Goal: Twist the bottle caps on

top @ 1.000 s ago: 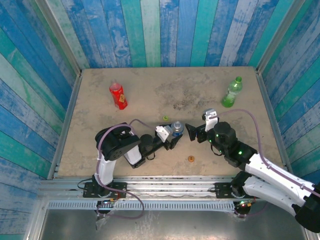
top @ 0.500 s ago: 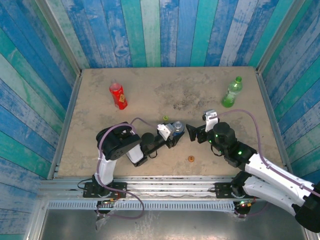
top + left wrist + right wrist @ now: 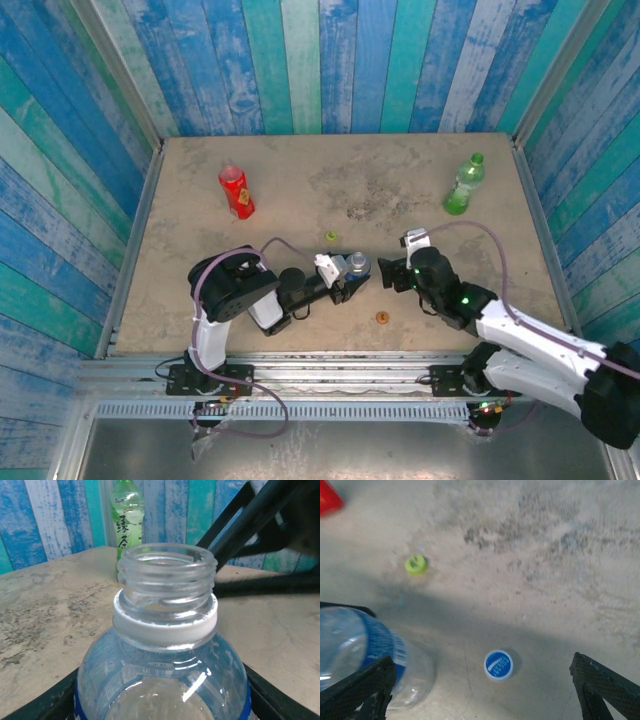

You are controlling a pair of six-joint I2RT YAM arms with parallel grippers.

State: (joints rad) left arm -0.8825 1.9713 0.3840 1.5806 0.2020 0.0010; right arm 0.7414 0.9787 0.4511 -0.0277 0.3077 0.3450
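My left gripper [image 3: 345, 277] is shut on the short clear bottle with a blue label [image 3: 357, 265], which is upright. Its open threaded neck [image 3: 167, 577] has no cap. My right gripper [image 3: 388, 272] hangs open just right of that bottle. The blue cap [image 3: 498, 665] lies flat on the table between its spread fingers [image 3: 365, 687], untouched. The light green cap [image 3: 331, 237] [image 3: 415, 564] lies behind the bottle. The orange cap [image 3: 382, 318] lies near the front. The red bottle [image 3: 237, 192] stands far left and the green bottle [image 3: 462, 185] [image 3: 127, 520] far right.
The sandy table [image 3: 300, 180] is fenced by blue and green plank walls [image 3: 320, 60] on three sides. The left arm's cable [image 3: 275, 243] loops over the table beside its wrist. The right arm's dark fingers [image 3: 260, 535] loom close behind the bottle's neck.
The right arm has dropped lower, bringing its open gripper down beside the clear bottle. The left gripper and bottle have barely moved.
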